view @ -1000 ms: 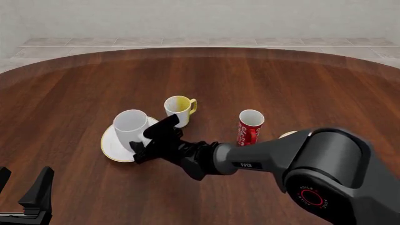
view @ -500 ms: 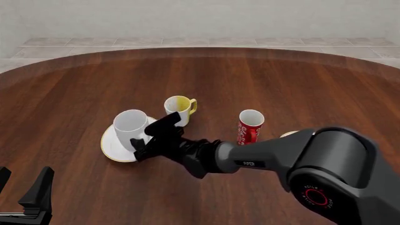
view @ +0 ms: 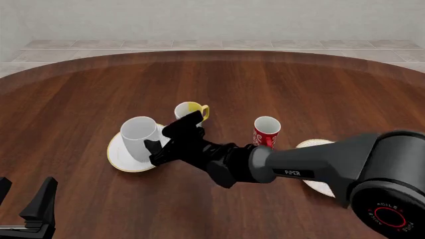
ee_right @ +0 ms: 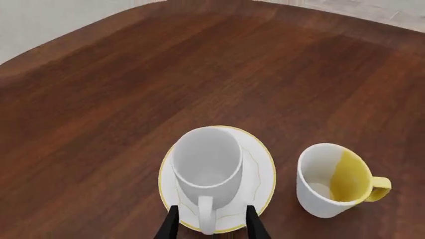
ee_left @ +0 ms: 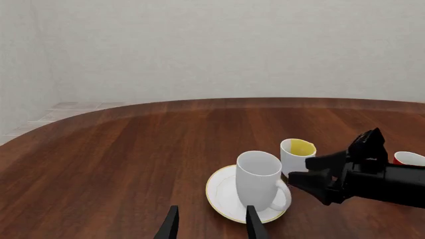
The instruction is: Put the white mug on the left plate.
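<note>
The white mug [view: 139,136] stands upright on the left plate [view: 118,158], its handle toward my right gripper. My right gripper [view: 170,141] is open and empty, just off the mug's handle side. In the right wrist view the mug [ee_right: 207,164] and plate [ee_right: 260,172] lie below, and the handle [ee_right: 205,219] shows between my fingers [ee_right: 173,225]. In the left wrist view the mug [ee_left: 258,178] sits on the plate [ee_left: 222,195], with the right gripper [ee_left: 317,175] beside it. My left gripper [view: 24,197] is open and empty at the near left.
A small white mug with yellow inside [view: 188,112] stands just behind my right gripper. A red mug [view: 266,132] stands to the right. The second plate [view: 315,145] is partly hidden under my right arm [view: 312,169].
My right gripper has drawn back to the right and slightly up from the white mug, which stays on the plate. The right arm has swung lower, uncovering part of the second plate. The left arm has not moved.
</note>
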`<state>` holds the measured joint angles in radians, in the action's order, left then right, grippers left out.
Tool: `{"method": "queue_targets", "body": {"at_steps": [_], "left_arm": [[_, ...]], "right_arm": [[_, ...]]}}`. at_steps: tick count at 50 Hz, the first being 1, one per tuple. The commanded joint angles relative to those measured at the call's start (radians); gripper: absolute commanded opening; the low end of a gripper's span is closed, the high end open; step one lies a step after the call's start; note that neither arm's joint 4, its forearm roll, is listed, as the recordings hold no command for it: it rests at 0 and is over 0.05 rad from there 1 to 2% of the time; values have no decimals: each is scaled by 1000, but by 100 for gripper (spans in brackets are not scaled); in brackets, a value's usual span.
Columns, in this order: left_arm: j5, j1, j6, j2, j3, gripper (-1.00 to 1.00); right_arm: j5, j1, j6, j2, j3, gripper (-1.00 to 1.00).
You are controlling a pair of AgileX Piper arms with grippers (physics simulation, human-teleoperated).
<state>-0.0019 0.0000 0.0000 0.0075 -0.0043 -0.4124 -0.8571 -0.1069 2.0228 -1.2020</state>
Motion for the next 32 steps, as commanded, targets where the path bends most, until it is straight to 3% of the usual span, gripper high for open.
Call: {"method": "queue_targets", "body": {"at_steps": [1, 32], "left_arm": [[0, 0, 0, 0, 0, 100], [0, 0, 0, 0, 0, 100]], "right_arm": [[-9, 4, 23, -142, 113, 100], [18, 47, 90, -587, 413, 100]]}}
